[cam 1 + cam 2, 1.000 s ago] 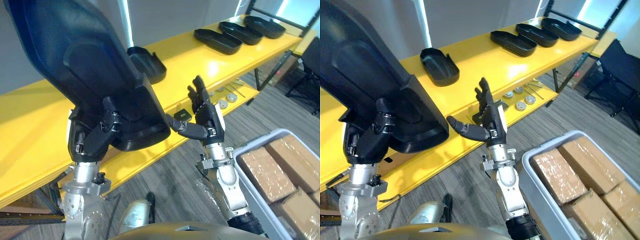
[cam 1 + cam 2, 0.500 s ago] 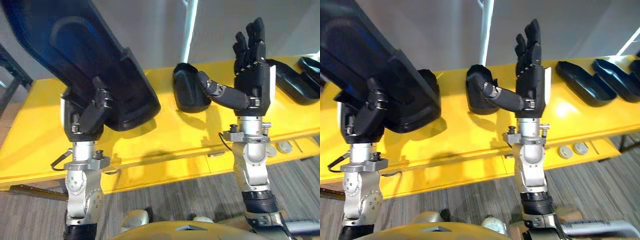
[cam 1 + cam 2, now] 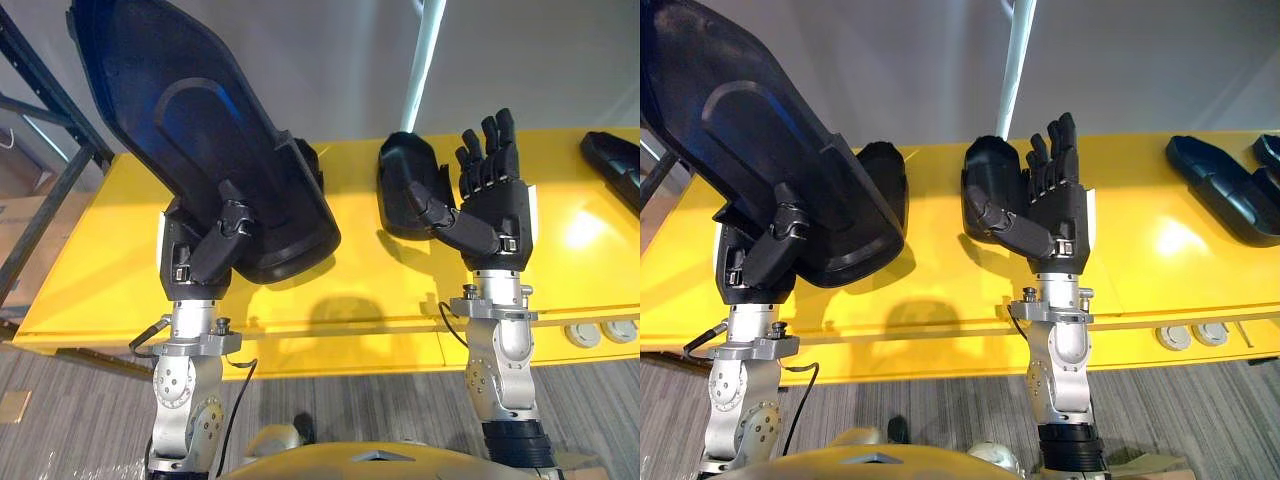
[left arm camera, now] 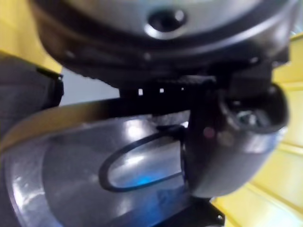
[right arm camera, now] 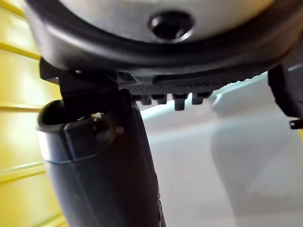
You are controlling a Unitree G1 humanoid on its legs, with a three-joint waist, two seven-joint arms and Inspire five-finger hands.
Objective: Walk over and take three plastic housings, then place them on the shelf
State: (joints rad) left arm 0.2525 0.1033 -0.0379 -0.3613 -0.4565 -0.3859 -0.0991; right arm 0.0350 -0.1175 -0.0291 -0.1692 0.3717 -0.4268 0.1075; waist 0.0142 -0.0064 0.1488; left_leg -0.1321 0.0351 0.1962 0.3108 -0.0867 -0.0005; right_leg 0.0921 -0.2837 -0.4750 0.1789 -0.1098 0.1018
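Plastic housing (image 3: 200, 150), large and black, stays tilted up above the yellow shelf (image 3: 90, 290), with the left robot hand (image 3: 205, 255) curled round its lower edge. The right robot hand (image 3: 495, 205), spread and empty, now sits higher than half a second ago, in front of a smaller housing (image 3: 400, 180) on the shelf.

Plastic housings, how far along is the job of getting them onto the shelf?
Done: black housings already lie on the yellow shelf. In hand: the left hand has its fingers curled round a large housing, raised over the shelf. Left: setting it down; the right hand is open and empty.
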